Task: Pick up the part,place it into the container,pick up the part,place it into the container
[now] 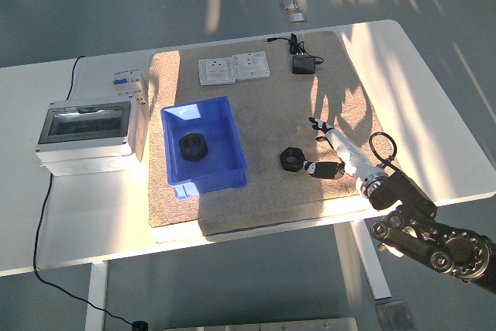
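A black nut-shaped part [291,159] lies on the beige mat [263,106], just right of the blue container [203,147]. A second black part [194,146] sits inside the container. My right hand [319,150] reaches in from the lower right, fingers spread. Its lower fingertips [310,167] are close beside the loose part's right side; it holds nothing. The left arm is out of view.
A grey electrical box [84,132] with a clear lid stands at the left, a small breaker [126,81] behind it. Two white switch plates [233,68] and a black adapter [303,63] lie at the mat's far edge.
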Controlling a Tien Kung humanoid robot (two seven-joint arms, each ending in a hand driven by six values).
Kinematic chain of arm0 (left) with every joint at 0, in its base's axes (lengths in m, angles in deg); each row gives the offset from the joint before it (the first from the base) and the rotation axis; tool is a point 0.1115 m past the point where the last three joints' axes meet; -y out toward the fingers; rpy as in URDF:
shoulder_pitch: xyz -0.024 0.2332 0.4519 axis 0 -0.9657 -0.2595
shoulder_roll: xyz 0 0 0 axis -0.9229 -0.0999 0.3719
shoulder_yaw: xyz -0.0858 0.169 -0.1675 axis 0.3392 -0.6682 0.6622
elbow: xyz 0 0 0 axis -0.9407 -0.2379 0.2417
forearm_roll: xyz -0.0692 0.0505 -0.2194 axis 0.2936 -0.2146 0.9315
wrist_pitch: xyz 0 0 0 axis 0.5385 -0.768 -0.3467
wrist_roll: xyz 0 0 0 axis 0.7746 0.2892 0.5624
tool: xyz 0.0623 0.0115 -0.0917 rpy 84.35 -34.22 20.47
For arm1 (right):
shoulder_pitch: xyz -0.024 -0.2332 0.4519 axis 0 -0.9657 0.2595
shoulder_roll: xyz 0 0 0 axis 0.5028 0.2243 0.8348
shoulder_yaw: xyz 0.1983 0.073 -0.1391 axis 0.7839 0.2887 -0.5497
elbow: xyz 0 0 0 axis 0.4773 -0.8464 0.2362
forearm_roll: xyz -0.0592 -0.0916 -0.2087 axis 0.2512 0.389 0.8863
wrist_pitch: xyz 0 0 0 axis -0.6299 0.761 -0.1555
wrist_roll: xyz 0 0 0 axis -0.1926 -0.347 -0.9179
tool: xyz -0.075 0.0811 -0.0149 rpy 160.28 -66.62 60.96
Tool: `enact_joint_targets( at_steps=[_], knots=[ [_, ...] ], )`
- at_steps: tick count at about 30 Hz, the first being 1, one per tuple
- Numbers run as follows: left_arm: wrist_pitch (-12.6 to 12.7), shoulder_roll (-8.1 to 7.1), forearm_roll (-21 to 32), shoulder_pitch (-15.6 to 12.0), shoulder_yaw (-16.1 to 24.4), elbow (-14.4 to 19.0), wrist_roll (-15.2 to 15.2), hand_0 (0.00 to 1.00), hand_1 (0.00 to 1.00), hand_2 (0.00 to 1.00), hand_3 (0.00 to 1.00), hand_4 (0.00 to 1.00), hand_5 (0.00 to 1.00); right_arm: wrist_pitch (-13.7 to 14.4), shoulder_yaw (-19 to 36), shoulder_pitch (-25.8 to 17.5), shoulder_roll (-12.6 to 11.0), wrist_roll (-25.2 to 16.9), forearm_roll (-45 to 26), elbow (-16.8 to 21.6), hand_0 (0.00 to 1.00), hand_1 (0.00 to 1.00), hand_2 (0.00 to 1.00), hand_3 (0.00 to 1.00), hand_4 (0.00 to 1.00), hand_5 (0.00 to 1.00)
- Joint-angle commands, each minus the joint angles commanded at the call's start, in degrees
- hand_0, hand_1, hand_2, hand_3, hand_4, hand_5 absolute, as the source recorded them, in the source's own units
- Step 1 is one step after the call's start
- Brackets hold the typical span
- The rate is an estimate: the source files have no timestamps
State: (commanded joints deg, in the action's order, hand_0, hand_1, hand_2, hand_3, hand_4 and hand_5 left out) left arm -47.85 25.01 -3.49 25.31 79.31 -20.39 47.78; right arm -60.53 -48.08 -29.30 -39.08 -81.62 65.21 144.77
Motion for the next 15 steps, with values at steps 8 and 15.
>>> enact_joint_targets(
  at_steps=[8,15],
  knots=[
    [-0.01,-0.29,-0.76,-0.22,0.71,0.00,0.03,0.716,0.744,0.775,0.907,0.896,0.998,-0.79,-0.99,-0.29,0.25,-2.51,-4.29,0.67,0.934,0.819,0.922,0.937,0.808,0.140],
    [-0.14,-0.25,-1.48,0.13,1.05,0.00,-0.35,0.713,0.744,0.775,0.907,0.894,0.998,-1.26,-3.70,1.06,0.90,-1.81,-5.24,-0.58,0.928,0.814,0.911,0.924,0.821,0.151]
  ],
)
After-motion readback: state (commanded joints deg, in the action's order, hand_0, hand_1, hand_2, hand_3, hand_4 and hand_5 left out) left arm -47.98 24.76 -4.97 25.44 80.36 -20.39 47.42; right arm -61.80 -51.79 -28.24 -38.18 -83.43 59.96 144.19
